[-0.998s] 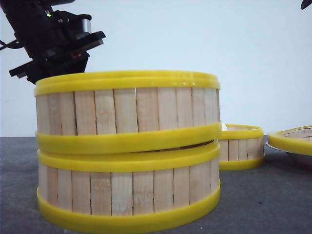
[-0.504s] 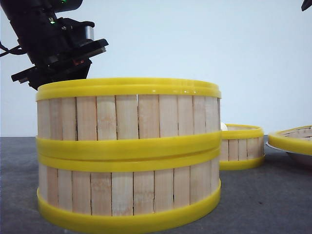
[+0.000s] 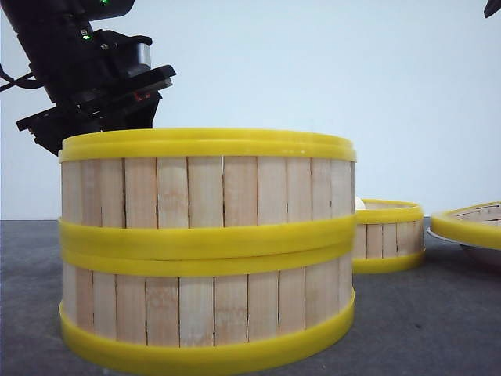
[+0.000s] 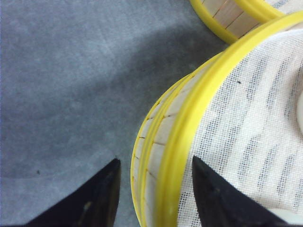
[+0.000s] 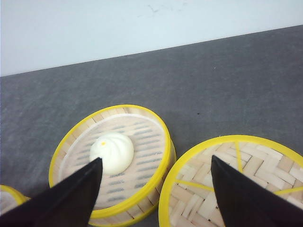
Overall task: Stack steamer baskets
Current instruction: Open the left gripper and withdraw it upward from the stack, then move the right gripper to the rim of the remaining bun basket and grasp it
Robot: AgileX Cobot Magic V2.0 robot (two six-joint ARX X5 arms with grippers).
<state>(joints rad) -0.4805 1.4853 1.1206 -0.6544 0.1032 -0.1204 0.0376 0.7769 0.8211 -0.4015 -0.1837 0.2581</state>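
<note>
Two steamer baskets stacked front-left on grey table. Left gripper spread open, fingers straddling top rim. Right gripper open, empty — above third basket holding a white bun.

The stacked baskets hide the left pincer's tips (front view).

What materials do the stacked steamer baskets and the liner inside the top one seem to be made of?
Stacked steamer baskets: the walls look like pale matte wood, with grain and gaps between slats; the yellow rims look like glossy plastic. Liner: seemingly white woven mesh cloth, its open weave visible.
</note>
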